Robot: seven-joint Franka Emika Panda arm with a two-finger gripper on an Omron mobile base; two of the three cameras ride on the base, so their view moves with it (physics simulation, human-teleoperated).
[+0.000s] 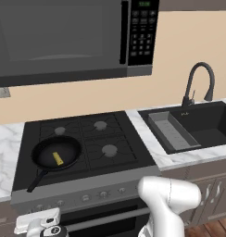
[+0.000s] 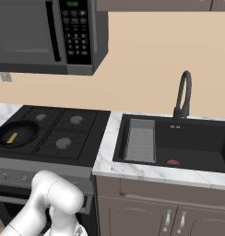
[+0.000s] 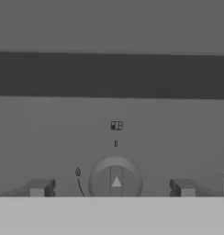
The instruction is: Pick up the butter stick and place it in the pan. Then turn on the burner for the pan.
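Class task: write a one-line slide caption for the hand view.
Open gripper lined up on a stove knob, fingertips either side, pointer mark up.

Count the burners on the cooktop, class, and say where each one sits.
4. Back left burner; back right burner; front right burner; the front left one lies under the pan, hidden, so it is inferred from the grate layout.

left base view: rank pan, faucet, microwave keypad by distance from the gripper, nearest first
The gripper sits low at the stove front, bottom left of the left base view.
1. pan: front-left burner, just above the gripper, butter stick inside.
2. microwave keypad: high up, right of centre.
3. faucet: far right, behind the sink.
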